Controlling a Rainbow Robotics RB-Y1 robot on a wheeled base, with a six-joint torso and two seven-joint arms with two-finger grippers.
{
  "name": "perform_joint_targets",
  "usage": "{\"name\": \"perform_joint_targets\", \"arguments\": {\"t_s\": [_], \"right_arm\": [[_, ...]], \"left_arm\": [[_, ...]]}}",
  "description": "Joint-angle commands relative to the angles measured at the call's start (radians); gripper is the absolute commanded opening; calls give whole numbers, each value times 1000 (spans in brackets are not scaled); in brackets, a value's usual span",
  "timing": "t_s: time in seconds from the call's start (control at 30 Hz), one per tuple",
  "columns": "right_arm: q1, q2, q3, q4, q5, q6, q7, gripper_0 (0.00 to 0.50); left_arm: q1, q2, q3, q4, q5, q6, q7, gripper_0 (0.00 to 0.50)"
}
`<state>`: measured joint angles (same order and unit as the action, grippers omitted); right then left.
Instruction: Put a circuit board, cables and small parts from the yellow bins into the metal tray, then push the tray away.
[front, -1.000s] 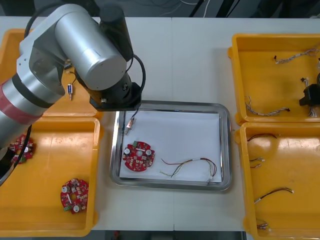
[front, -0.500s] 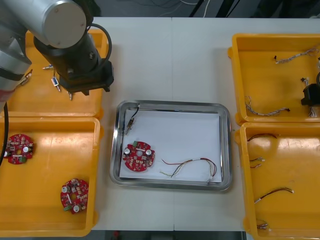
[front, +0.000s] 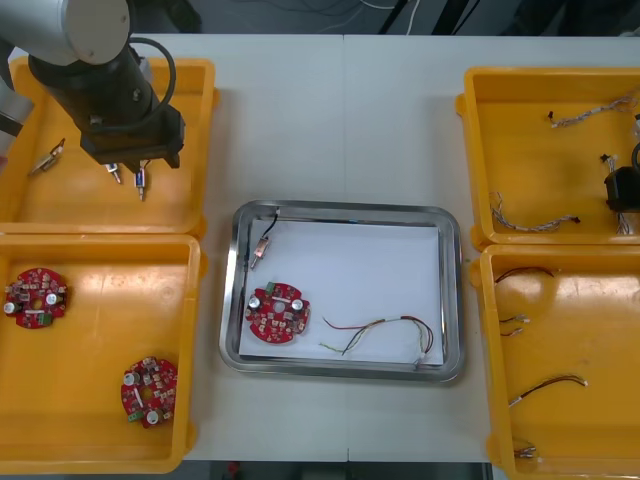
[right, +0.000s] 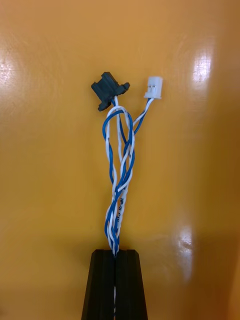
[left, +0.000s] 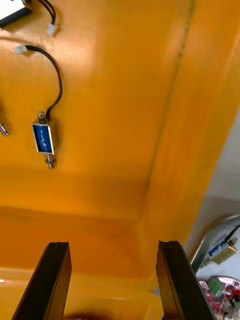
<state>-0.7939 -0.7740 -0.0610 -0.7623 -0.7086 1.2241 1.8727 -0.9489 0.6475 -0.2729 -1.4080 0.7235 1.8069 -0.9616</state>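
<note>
The left jaws hang released over the far left bin (front: 195, 120), near a small part (left: 43, 139), while the right jaws, seemingly in the far right bin (front: 520, 140), clench a blue-white cable (right: 119, 165); the tray (front: 452, 290) on the desk (front: 340, 120) holds a board (front: 278, 313).

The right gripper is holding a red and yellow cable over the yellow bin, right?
No: the right gripper holds a twisted blue and white cable, not red and yellow, over the yellow bin. The right wrist view shows it.
</note>
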Motion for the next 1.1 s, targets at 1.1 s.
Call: {"name": "perform_joint_targets", "arguments": {"t_s": [1.1], "right_arm": [[-65,-40,-217,-549,129,672,-38,0]], "left_arm": [[-88,24,81,360,-59,-308,-353,500]]}}
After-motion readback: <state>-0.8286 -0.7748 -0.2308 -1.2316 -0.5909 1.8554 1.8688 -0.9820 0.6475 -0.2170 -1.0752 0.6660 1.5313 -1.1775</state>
